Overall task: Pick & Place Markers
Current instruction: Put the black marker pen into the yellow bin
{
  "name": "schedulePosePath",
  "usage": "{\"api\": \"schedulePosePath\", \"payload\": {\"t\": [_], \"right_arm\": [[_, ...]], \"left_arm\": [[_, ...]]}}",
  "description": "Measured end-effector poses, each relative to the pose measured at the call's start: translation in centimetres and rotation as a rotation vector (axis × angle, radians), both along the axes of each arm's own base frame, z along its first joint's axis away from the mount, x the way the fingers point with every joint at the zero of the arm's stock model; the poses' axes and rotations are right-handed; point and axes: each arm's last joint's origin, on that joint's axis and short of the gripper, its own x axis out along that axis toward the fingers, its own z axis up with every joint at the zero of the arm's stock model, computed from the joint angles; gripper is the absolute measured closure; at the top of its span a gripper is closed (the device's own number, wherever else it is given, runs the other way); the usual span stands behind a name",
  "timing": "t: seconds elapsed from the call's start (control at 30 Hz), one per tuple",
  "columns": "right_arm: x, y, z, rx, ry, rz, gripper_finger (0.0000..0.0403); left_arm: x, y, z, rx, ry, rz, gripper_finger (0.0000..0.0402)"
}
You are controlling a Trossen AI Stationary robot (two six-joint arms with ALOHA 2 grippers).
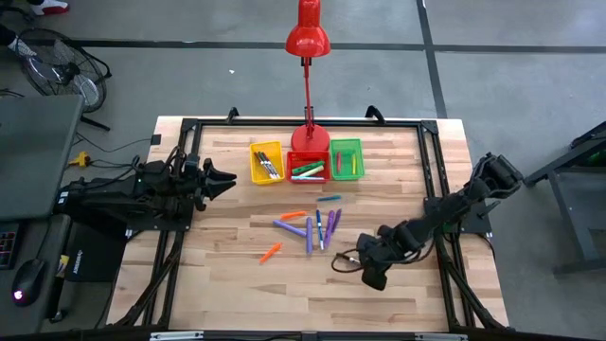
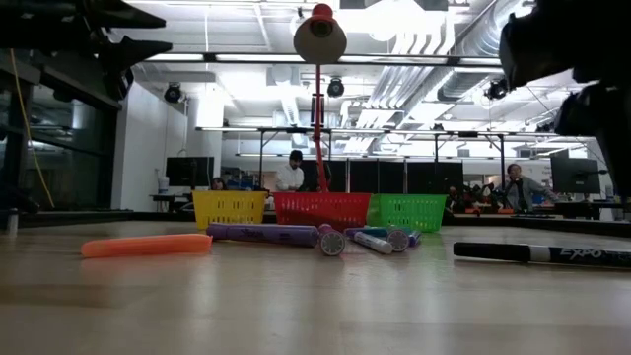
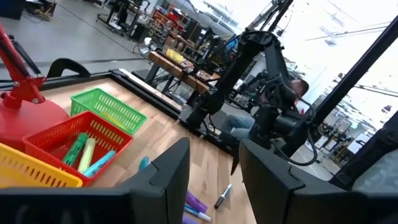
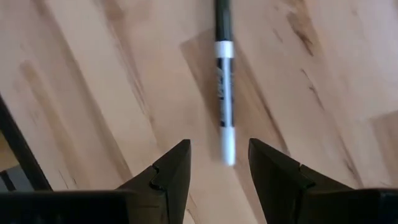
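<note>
Right gripper, lower right of my overhead frame: fingers spread above black marker. Left gripper, left edge: fingers parted, holding nothing.

The pale wooden table is being viewed from straight overhead. It is being looked across level from tabletop height, the tall red desk lamp being shared at upper centre. The black-and-white marker is being framed closely.
</note>
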Motion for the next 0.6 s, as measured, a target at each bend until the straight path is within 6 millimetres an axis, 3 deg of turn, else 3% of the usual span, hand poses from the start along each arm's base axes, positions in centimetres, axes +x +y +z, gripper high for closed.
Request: {"api": "schedulePosePath", "payload": {"t": [0.23, 0.6], "right_arm": [[-0.9, 0.1, -1.6, -0.035, -0.006, 0.012, 0.0254], [0.7, 1.2, -4.6, -0.052, 0.048, 0.034, 0.0254]], "left_arm": [[0.0, 0.0, 0.0, 0.0, 0.0, -0.003, 0.0263], [0.0, -0.1, 0.0, -0.001, 0.0, -0.022, 0.0263]]}}
